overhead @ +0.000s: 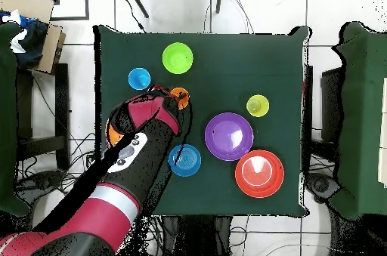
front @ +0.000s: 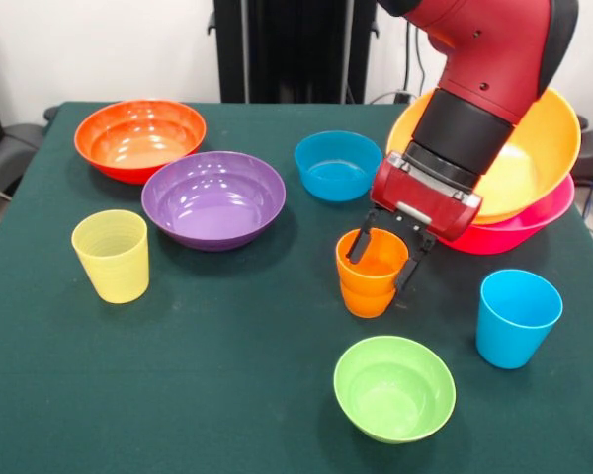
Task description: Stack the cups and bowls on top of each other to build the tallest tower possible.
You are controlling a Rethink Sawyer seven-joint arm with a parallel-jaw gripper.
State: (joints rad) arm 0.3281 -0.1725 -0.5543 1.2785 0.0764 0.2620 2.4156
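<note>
Taking the orange cup at mid-bench as the landmark and reading the front view left to right: well off to its left stands the ribbed yellow cup, alone and upright; up and left of it the red-orange bowl and, nearer, the purple bowl, both empty; just behind it the small blue bowl. The orange cup itself looks like two nested tumblers, glossy and tapered, though I cannot be sure. The claw straddles its rim, one finger inside and one outside, not gripping the wall. In front of it sits the lime bowl; to its right the blue cup. Behind and right, half hidden by the arm, the large yellow-orange bowl rests tilted in the pink bowl, the only start of a tower. By my reckoning most of the stacking is left: seven vessels lie loose.
</note>
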